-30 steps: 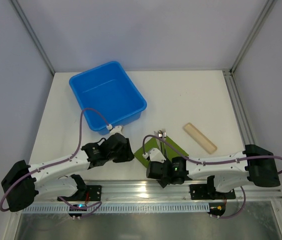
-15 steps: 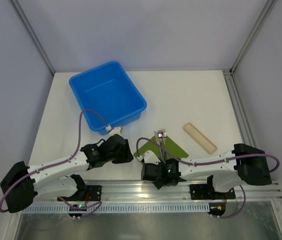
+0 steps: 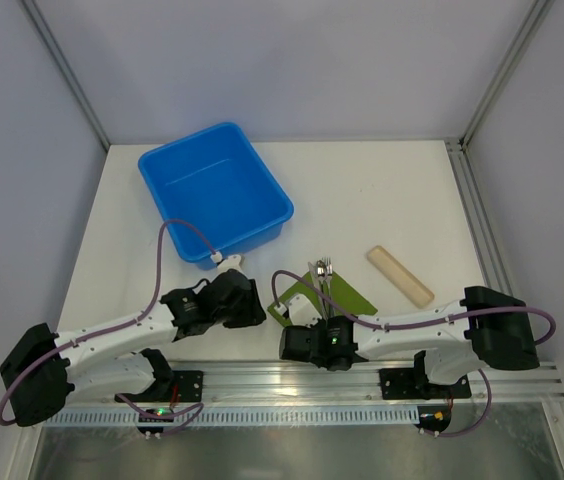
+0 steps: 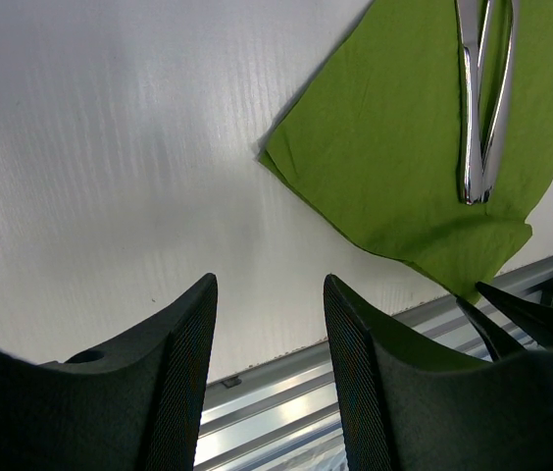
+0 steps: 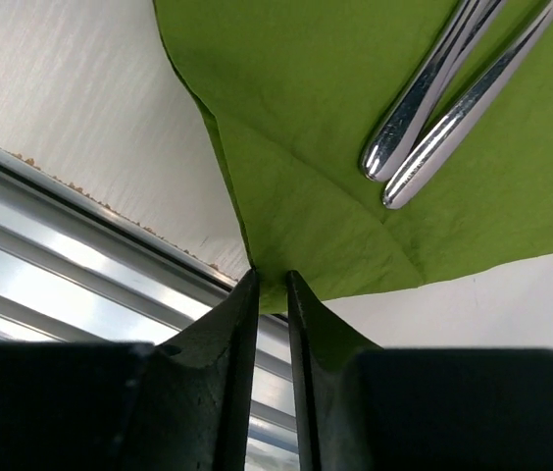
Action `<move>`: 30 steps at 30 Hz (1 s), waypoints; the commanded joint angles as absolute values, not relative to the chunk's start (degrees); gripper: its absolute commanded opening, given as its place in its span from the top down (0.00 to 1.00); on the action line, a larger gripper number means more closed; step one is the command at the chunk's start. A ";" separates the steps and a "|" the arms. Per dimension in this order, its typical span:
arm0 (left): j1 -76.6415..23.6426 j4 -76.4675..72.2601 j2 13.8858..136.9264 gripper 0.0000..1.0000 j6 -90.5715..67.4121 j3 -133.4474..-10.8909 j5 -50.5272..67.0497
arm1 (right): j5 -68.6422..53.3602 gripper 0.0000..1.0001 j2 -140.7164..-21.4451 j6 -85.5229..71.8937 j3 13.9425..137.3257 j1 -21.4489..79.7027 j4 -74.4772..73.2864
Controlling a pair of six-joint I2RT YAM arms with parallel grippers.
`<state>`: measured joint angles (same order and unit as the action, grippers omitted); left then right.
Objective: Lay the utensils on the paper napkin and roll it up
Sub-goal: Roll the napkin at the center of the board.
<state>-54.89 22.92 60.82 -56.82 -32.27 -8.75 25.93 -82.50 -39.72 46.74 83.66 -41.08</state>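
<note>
**Top external.** Table (image 3: pixel 382 200), white.
- Blue bin (image 3: pixel 214 192): far left, well apart from the other things.
- Beige cylinder (image 3: pixel 399 276): lying flat, to the right of the paper napkin and apart from it.
- Paper napkin (image 3: pixel 347 297): green, near the front edge, its near part hidden by the right arm.
- Utensils (image 3: pixel 322 275): lying together on the napkin, heads past its far corner.
- Left gripper (image 3: pixel 259 312): low, just left of the napkin.
- Right gripper (image 3: pixel 307 325): at the napkin's near side.
- The markings on the arm housings are too small to read.

**Left wrist.** The left gripper's fingers are partly open over bare table, holding nothing. The napkin's left corner lies just beyond them. Two shiny handles rest on the green sheet. Aluminium rail (image 4: pixel 286 392) runs along the table edge.

**Right wrist.** The right gripper's fingers are pinched onto the napkin's near corner, which is lifted above the rail. The sheet is creased there, and two handle ends lie close by.
</note>
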 commanded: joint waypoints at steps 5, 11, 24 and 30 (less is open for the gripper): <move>-54.76 20.13 60.20 0.51 -57.48 -31.64 -6.86 | 32.43 0.87 -81.39 -40.96 49.83 84.02 -41.75; -54.76 14.95 60.21 0.62 -58.62 -30.15 -2.38 | 34.71 0.89 -83.58 -40.87 51.15 83.85 -41.57; -61.60 -2.69 71.36 0.90 -60.20 -30.93 8.26 | 36.30 0.88 -84.29 -40.60 50.71 80.42 -38.85; -62.93 -9.57 78.57 0.92 -63.19 -31.55 10.55 | 36.48 0.87 -83.59 -41.13 50.28 79.98 -38.50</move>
<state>-62.74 -2.00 76.97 -61.10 -29.45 8.45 33.76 -84.40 -40.05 49.74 80.14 -40.27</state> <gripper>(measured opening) 0.084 0.123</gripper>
